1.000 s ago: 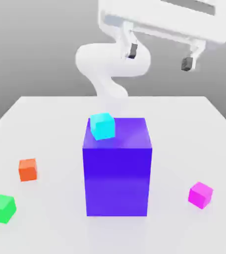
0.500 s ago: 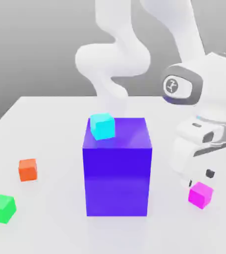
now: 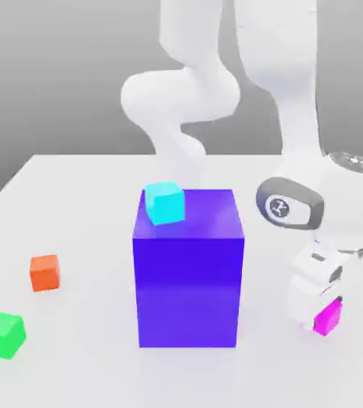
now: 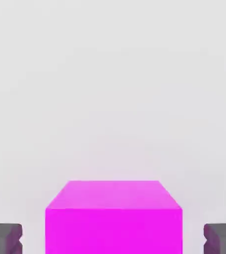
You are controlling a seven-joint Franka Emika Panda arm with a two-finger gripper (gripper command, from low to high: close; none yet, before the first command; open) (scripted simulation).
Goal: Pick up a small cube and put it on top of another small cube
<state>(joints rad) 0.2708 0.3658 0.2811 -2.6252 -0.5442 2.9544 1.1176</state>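
My pincer (image 4: 113, 238) stands wide open, one dark finger pad (image 4: 3, 237) on each side of the small magenta cube (image 4: 114, 218), with a clear gap between each pad and the cube's side faces. Nothing is gripped; the pads touch nothing that I can see. In the exterior view, my hand is down at the white table (image 3: 73, 351), and the magenta cube (image 3: 329, 317) sits on the table directly beneath it, at my fingertips.

Change from half a second ago: my hand has come down from just above the cube until it brackets it. One second ago my hand was high over the table, fingers spread the same way. The cube has not shifted from its spot on the table.

To the side of my pincer, on the exterior view's left, stands the big blue-violet block (image 3: 188, 275), with the cyan cube (image 3: 165, 202) resting on its top near the corner farther from me. Well beyond the block lie the orange cube (image 3: 44, 272) and the green cube (image 3: 1, 334), both on the table.

Hidden or cut off: in the exterior view, my hand's white housing covers most of the magenta cube and my fingers. In the hand view, the cube's lower part and the pads run out of frame.
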